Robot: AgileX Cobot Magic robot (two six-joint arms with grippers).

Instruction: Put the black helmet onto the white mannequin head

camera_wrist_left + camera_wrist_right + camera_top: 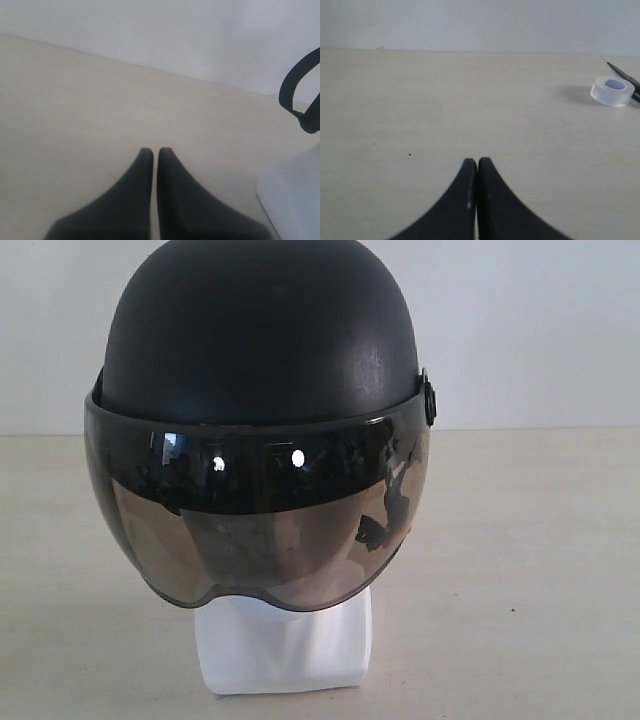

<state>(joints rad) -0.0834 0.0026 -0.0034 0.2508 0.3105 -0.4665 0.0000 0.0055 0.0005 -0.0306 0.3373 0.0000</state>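
Matte black shell, smoky brown front: the black helmet sits on the white mannequin head at the centre of the exterior view, with its crown at 12 o'clock cut by the frame edge. The visor is down, curving across the face from 9 o'clock round to 3 o'clock. The face behind it shows only dimly through the tint. Of the head, only the neck and squared base are plainly visible, at 6 o'clock under the visor's lower lip, standing on the pale table. A round black pivot knob sits at the helmet's rim at about 2 o'clock. The helmet looks level and faces the camera. A plain light wall is behind it. Left wrist view: the left gripper has its two dark fingers drawn together with only a thin slit between them and nothing held, over bare table. A corner of the head's white base lies near, off to one side, and a loop of black chin strap hangs close by it. Right wrist view: the right gripper has its fingers pressed tip to tip, holding nothing, over bare table. A clear tape roll lies well apart, beyond the fingertips. A thin dark pointed tool lies just beside the roll; I cannot tell what it is.
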